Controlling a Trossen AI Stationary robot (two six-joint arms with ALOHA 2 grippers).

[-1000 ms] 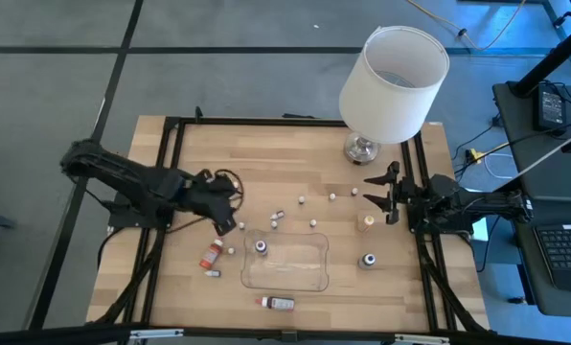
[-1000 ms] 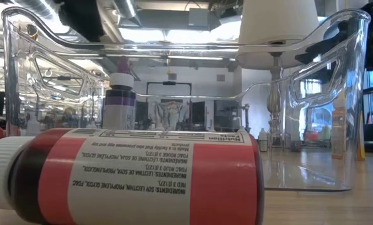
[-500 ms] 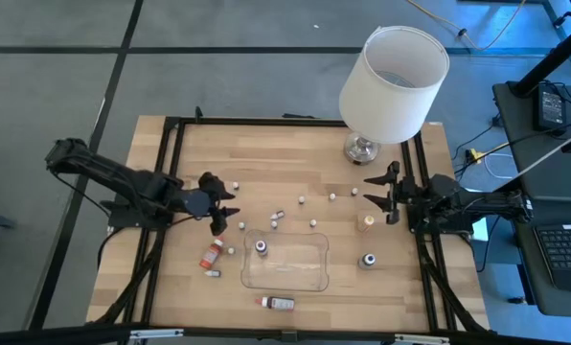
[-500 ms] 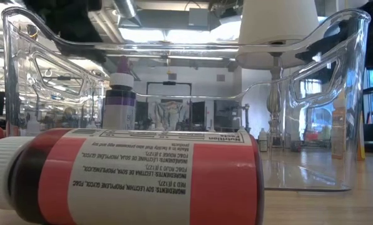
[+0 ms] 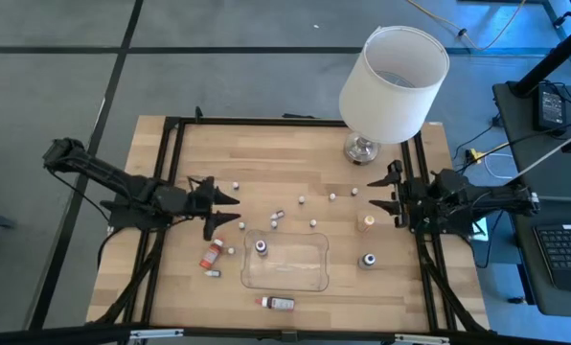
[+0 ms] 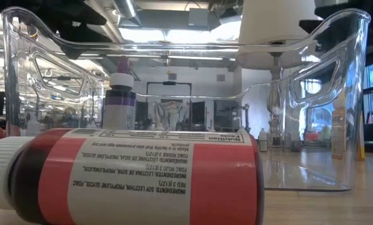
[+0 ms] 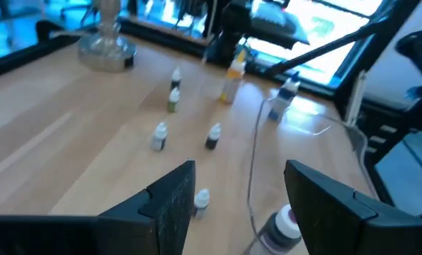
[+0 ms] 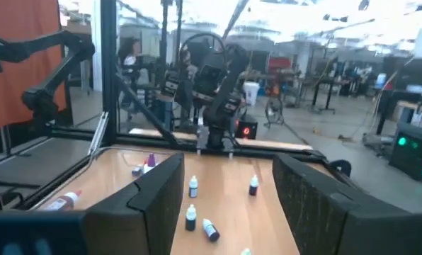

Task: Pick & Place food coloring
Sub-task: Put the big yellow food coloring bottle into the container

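We see the food coloring bottles scattered over the wood. 1 red bottle (image 5: 279, 304) lies on its side just outside the tray's near edge, white cap to the left. 1 orange-red bottle (image 5: 211, 255) lies tilted on its side, left of the tray. 1 dark bottle (image 5: 261, 248) stands upright inside the tray's left end. Another dark bottle (image 5: 368, 260) stands upright to the right of the tray. 1 yellow-orange bottle (image 5: 365, 222) stands just beyond that one.
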